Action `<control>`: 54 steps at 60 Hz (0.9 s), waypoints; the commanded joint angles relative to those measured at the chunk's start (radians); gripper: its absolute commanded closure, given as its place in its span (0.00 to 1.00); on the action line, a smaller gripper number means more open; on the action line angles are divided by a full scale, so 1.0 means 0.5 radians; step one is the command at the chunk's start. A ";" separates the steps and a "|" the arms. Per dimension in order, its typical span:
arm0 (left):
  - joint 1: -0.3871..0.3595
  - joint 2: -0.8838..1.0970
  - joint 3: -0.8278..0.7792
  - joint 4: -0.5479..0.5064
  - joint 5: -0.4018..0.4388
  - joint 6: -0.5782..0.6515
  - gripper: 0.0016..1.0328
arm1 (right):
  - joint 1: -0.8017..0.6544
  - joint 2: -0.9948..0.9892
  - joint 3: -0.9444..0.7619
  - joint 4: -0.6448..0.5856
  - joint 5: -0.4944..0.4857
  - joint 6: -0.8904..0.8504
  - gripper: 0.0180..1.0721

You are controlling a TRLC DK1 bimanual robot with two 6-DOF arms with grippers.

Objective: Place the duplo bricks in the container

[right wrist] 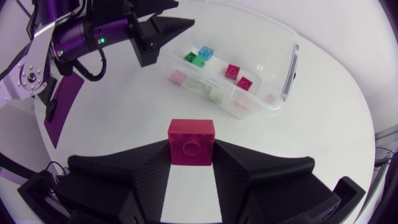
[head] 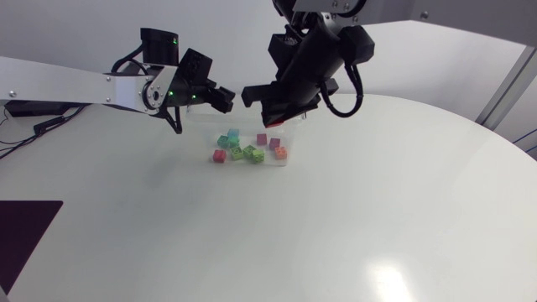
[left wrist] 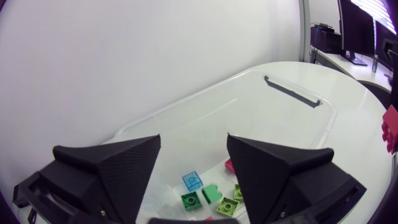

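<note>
The right gripper (right wrist: 192,155) is clenched on a red duplo brick (right wrist: 191,140), its two wedge fingers pressing the brick's left and right sides with the hollow underside facing the wrist camera. In the head view this gripper hangs above the far edge of the clear plastic container (left wrist: 267,124), which stands on the white table (head: 377,210) towards its far side, a little left of the middle. The held brick is above the table and not yet inside the container. The left gripper (left wrist: 194,138) is released, fingers spread wide and grasping nothing. It hovers over the container's far left corner, close to the right gripper. Loose bricks lie scattered on the container floor: a translucent blue brick (left wrist: 192,181), a dark green brick (left wrist: 191,200) just beside it, a magenta brick (head: 261,139), a purple brick (head: 274,143), an orange brick (head: 280,153) at the near right, a pink brick (head: 219,156) at the near left, and a cluster of lime bricks (head: 250,153) between those two. A dark rectangular patch (head: 25,226) lies at the table's near left edge.
</note>
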 commanded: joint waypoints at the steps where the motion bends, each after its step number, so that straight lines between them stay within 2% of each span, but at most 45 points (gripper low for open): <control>1: 0.025 -0.181 0.003 -0.035 -0.017 -0.044 0.05 | -0.047 0.103 0.093 0.027 0.024 0.023 0.68; 19: 0.071 -0.727 -0.325 -0.075 -0.127 -0.151 0.04 | -0.099 0.327 0.344 0.147 0.110 0.038 0.68; 38: 0.157 -1.095 -0.635 -0.112 -0.201 -0.191 0.04 | -0.102 0.609 0.593 0.239 0.270 0.008 0.65; 49: 0.219 -1.252 -0.770 -0.121 -0.231 -0.191 0.04 | -0.111 0.725 0.648 0.248 0.395 -0.035 0.30; 52: 0.252 -1.313 -0.795 -0.167 -0.231 -0.194 0.04 | -0.121 0.762 0.688 0.233 0.420 -0.048 0.09; 54: 0.268 -1.341 -0.807 -0.174 -0.231 -0.194 0.04 | -0.127 0.765 0.697 0.230 0.432 -0.048 0.06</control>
